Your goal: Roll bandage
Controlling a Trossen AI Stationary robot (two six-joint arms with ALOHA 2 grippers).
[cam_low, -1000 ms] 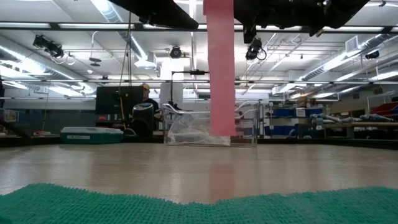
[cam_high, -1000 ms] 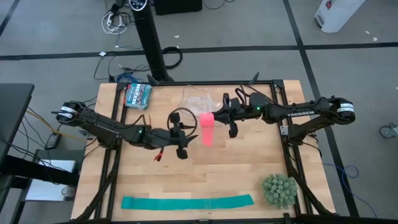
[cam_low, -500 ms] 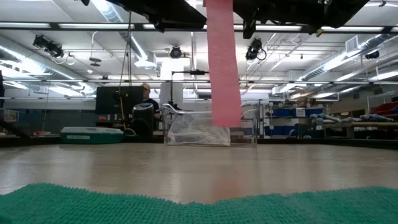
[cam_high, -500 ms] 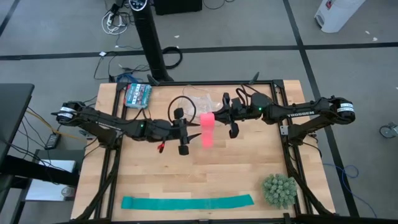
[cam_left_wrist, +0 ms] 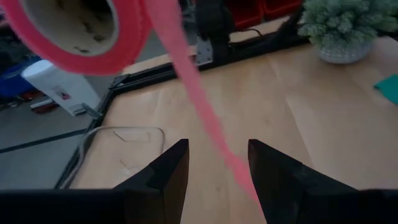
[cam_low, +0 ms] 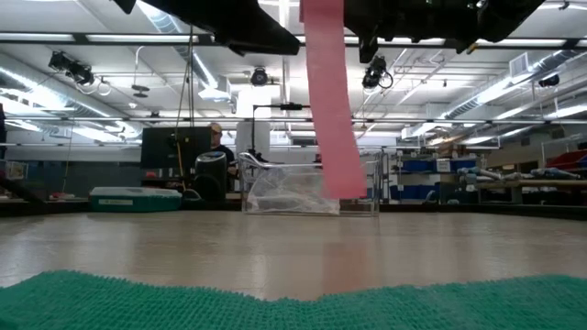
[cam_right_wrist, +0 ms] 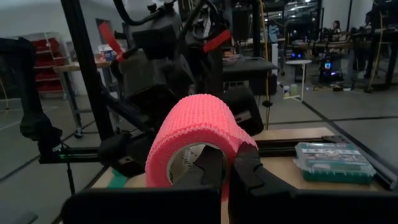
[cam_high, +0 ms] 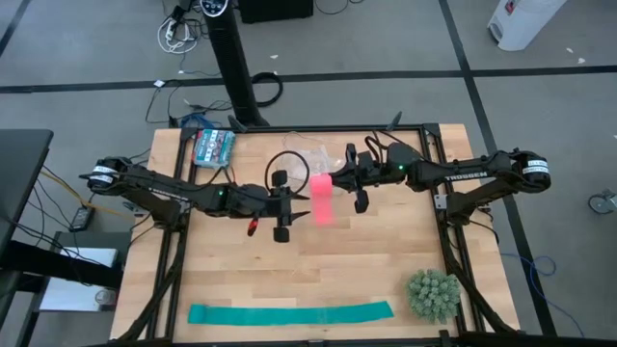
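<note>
Above the wooden table (cam_high: 366, 260), right end effector (cam_high: 355, 179) grips bandage (cam_high: 322, 200).

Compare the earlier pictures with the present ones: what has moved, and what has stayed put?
The left gripper has swung toward the hanging bandage, fingers open beside its tail. The tail's lower end has drifted sideways. The right gripper stays shut on the roll; the teal strip and plant are unmoved.
</note>
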